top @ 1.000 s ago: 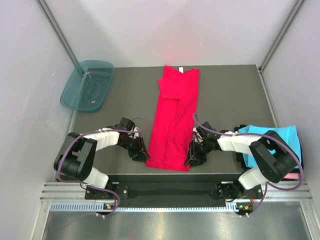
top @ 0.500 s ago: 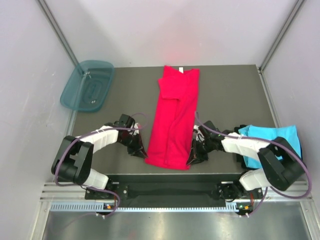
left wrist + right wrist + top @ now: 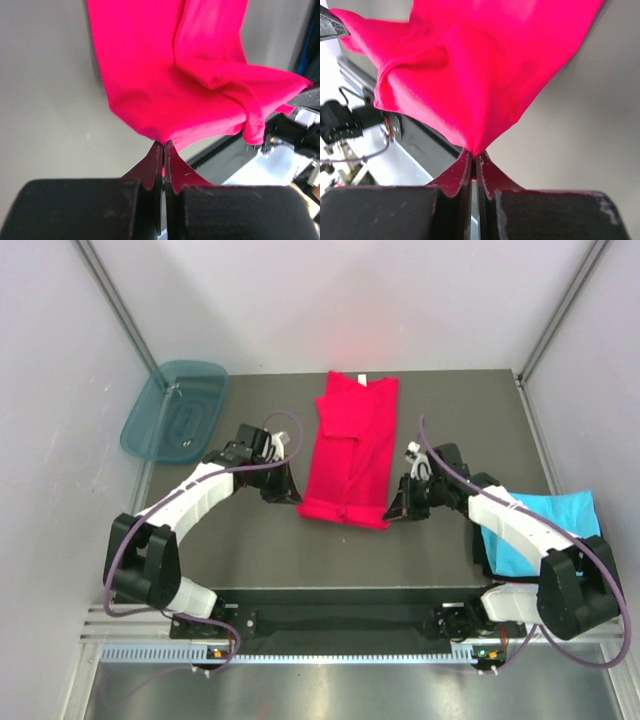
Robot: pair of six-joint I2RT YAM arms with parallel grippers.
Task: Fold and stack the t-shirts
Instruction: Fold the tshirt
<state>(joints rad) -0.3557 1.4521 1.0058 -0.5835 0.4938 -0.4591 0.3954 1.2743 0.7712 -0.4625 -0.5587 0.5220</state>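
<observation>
The red t-shirt (image 3: 350,445) lies lengthwise mid-table, its white tag (image 3: 362,379) at the far collar. Its near end is lifted off the table and hangs between the two grippers. My left gripper (image 3: 297,498) is shut on the near left corner, and in the left wrist view the cloth (image 3: 170,75) runs up from the pinched tips (image 3: 163,143). On the near right corner my right gripper (image 3: 392,512) is shut too; the right wrist view has the cloth (image 3: 485,65) bunched into its tips (image 3: 474,152). A cyan t-shirt (image 3: 545,525) lies at the right edge, partly under the right arm.
A teal translucent tub (image 3: 175,410) sits at the far left corner, partly over the table's edge. Grey enclosure walls stand close on the left, right and far sides. The dark table (image 3: 450,420) ends at a metal rail in front of the arm bases.
Both grippers closed on the red t-shirt's near corners and carried them up and away from the front edge toward mid-table. The shirt's near end now hangs raised and the shirt looks shorter.
</observation>
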